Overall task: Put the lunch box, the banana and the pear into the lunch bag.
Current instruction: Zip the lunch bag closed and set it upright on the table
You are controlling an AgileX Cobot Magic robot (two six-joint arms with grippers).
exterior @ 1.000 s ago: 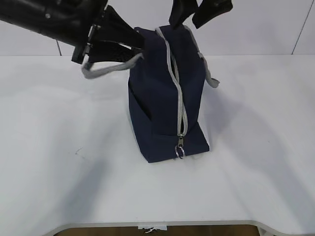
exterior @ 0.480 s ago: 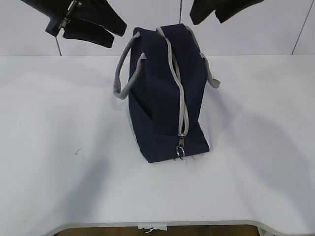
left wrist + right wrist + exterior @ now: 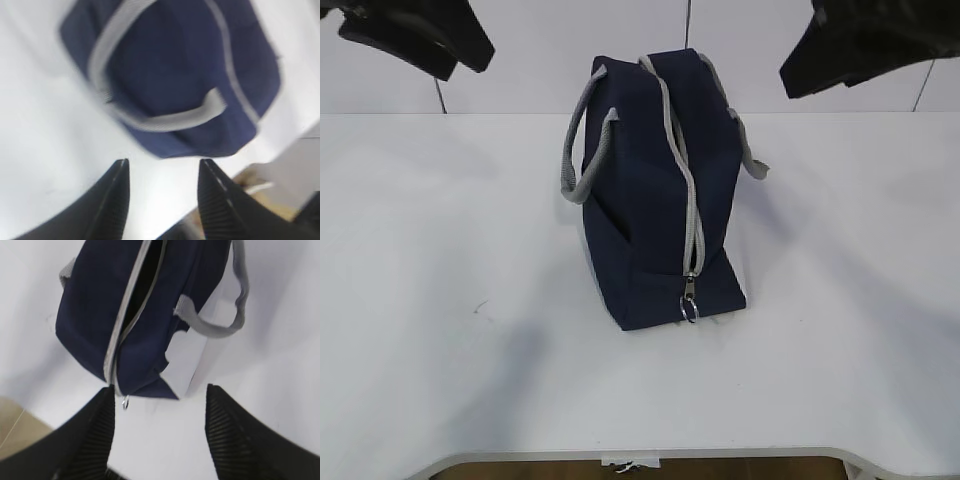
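Hanging at about 10 o'clock from the bag, high over the white table (image 3: 440, 330), the left gripper (image 3: 415, 35) is clear of everything; in its wrist view the 2 ribbed fingers (image 3: 112, 200) stand apart with nothing between them. Moving right, the lunch bag (image 3: 640, 200) stands upright at the middle of the table, its long axis running from the far edge toward the near edge, the narrow end with the zipper pull ring (image 3: 689, 310) facing 6 o'clock. A grey handle (image 3: 582, 150) droops off its left flank and another (image 3: 752, 160) off its right. The grey zipper (image 3: 685, 170) runs over the top and down the near end; the right wrist view shows a dark gap along the top seam. At about 2 o'clock from the bag the right gripper (image 3: 860, 50) hovers, its 2 fingers (image 3: 235, 440) spread wide and empty. Lunch box, banana and pear are out of sight.
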